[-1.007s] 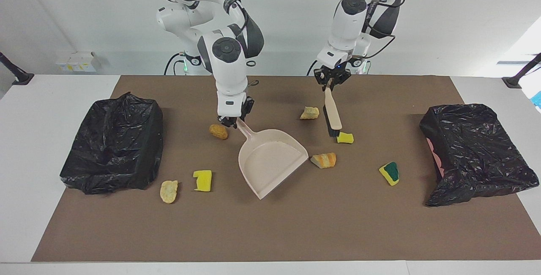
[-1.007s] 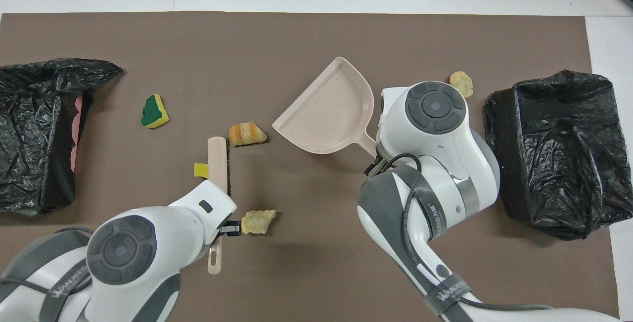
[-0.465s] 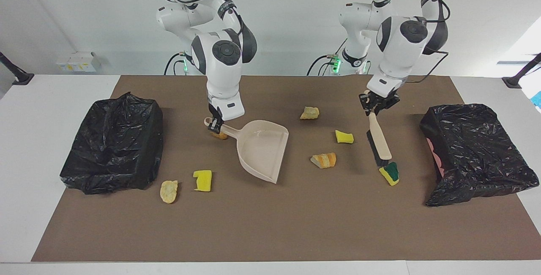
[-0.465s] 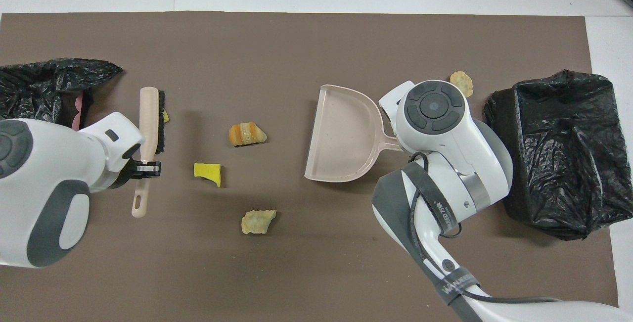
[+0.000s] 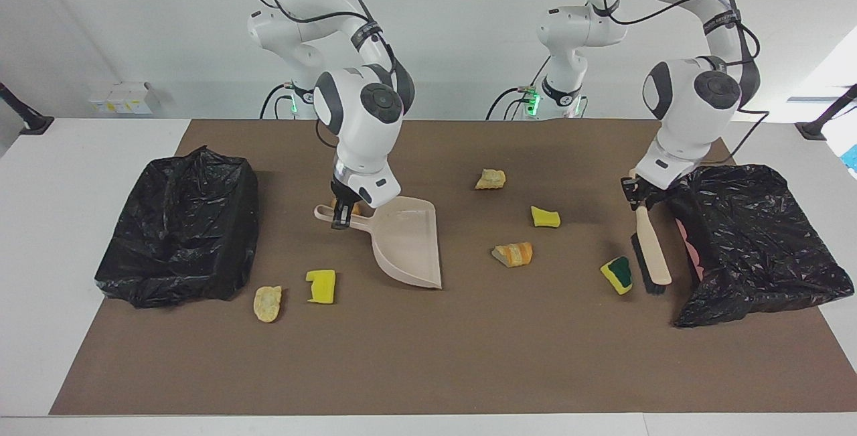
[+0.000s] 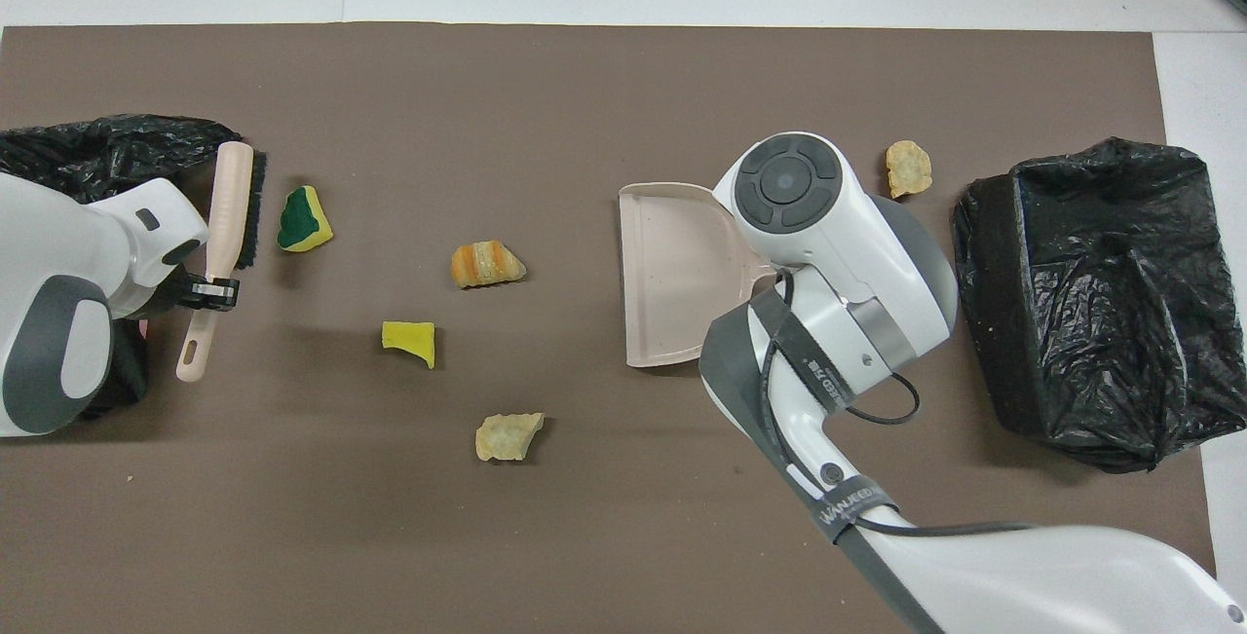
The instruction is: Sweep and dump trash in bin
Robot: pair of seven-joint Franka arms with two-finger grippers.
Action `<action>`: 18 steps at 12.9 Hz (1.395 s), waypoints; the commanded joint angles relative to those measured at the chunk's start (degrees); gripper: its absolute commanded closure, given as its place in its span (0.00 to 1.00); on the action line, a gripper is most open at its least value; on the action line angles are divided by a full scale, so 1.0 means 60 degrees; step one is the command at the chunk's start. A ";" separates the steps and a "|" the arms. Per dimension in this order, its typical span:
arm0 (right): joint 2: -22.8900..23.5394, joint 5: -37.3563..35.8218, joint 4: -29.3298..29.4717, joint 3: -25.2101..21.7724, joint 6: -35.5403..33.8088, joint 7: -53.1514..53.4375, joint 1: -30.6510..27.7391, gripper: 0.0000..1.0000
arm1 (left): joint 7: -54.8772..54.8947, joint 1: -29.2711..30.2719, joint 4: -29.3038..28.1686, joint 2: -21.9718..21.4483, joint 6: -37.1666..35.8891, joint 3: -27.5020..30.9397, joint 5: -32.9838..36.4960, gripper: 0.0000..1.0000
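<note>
my right gripper (image 5: pixel 340 216) had its jaws clenched on the dustpan (image 5: pixel 407 242) handle; my left gripper (image 5: pixel 641 196) clenched the brush (image 5: pixel 651 255) beside the green-topped sponge (image 5: pixel 616 274). the trash lay scattered across the table (image 5: pixel 469 355). i feared a fast stroke flicking that sponge past the distant pan.

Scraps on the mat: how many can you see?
7. Tan chunk, yellow sponge, bread piece mid-table; green-sided sponge beside the brush; notched sponge and pale chunk by the right arm's bin; brown nugget mostly hidden at the dustpan handle.
</note>
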 commanded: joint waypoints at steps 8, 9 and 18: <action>0.1159 0.0410 0.1130 0.0095 0.0004 -0.0328 -0.0081 1.00 | -0.2305 -0.1771 -0.0120 0.0608 0.0360 -0.0215 -0.0728 1.00; 0.1159 0.0410 0.1129 0.0095 0.0005 -0.0329 -0.0095 1.00 | -0.2862 -0.2094 -0.0237 0.0521 0.0345 -0.0215 -0.0743 1.00; 0.1159 0.0425 0.1100 0.0095 0.0166 -0.0329 -0.0095 1.00 | -0.6086 -0.5170 -0.0678 0.0388 0.1456 -0.0230 -0.2703 1.00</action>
